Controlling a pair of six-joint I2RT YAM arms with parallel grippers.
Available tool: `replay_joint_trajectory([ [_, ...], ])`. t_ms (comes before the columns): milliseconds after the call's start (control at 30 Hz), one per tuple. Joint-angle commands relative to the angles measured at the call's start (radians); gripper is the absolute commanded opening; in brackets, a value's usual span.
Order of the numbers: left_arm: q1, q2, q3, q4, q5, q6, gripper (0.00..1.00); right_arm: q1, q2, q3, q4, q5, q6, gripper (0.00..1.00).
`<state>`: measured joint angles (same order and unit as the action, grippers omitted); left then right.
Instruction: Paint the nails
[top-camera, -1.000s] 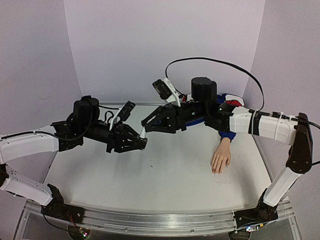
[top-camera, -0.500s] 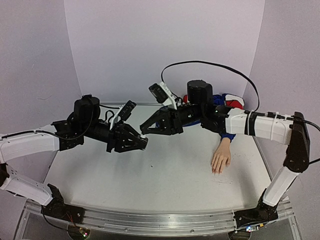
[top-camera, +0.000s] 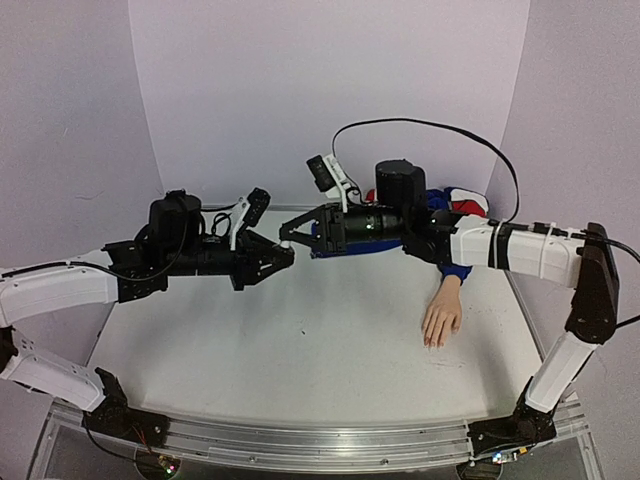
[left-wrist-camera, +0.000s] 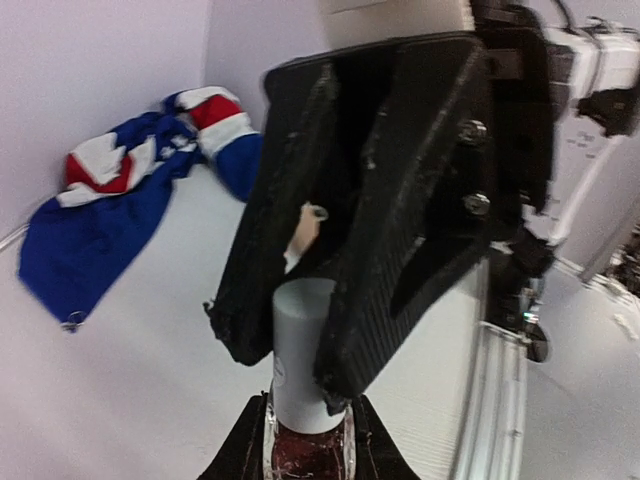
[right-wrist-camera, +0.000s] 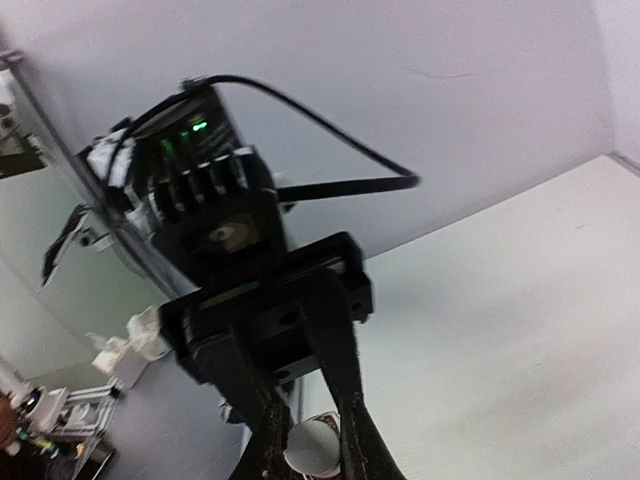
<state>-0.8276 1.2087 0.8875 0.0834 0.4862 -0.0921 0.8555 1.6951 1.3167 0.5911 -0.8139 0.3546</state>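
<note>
Centre: left gripper (right-wrist-camera: 306, 466), a black block w/ two black fingers (right-wrist-camera: 336, 350) running down to the bottom edge, tips either side of a small white round cap (right-wrist-camera: 309, 446); contact can't be told. Above the block sits a black finned box w/ green lights (right-wrist-camera: 197, 160); a thin black cable (right-wrist-camera: 340, 140) loops off it to the right. Behind: pale lilac wall (right-wrist-camera: 450, 70), w/ white table top (right-wrist-camera: 520, 300) lower right. Bottom-left clutter is blurred, can't ID.
</note>
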Motion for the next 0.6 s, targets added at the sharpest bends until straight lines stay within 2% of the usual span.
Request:
replay_joint_trajectory([
  [0, 0.021, 0.077, 0.094, 0.083, -0.585, 0.073, 0.00, 0.076, 0.040, 0.012, -0.090, 0.397, 0.080, 0.00],
  [100, 0.021, 0.151, 0.128, 0.148, -0.632, 0.090, 0.00, 0.175, 0.104, 0.124, -0.257, 0.844, 0.160, 0.00],
  [200, 0.021, 0.196, 0.120, 0.230, -0.640, 0.071, 0.00, 0.261, 0.176, 0.202, -0.321, 1.072, 0.259, 0.00],
  [300, 0.019, 0.211, 0.106, 0.255, -0.640, 0.040, 0.00, 0.287, 0.190, 0.221, -0.343, 1.134, 0.312, 0.00],
  [433, 0.019, 0.194, 0.061, 0.263, -0.602, 0.019, 0.00, 0.285, 0.156, 0.190, -0.307, 1.139, 0.294, 0.00],
  [533, 0.019, 0.158, 0.001, 0.262, -0.570, 0.003, 0.00, 0.263, 0.119, 0.165, -0.234, 0.993, 0.212, 0.00],
  [567, 0.019, 0.145, -0.024, 0.261, -0.563, -0.004, 0.00, 0.254, 0.103, 0.155, -0.215, 0.955, 0.181, 0.04],
])
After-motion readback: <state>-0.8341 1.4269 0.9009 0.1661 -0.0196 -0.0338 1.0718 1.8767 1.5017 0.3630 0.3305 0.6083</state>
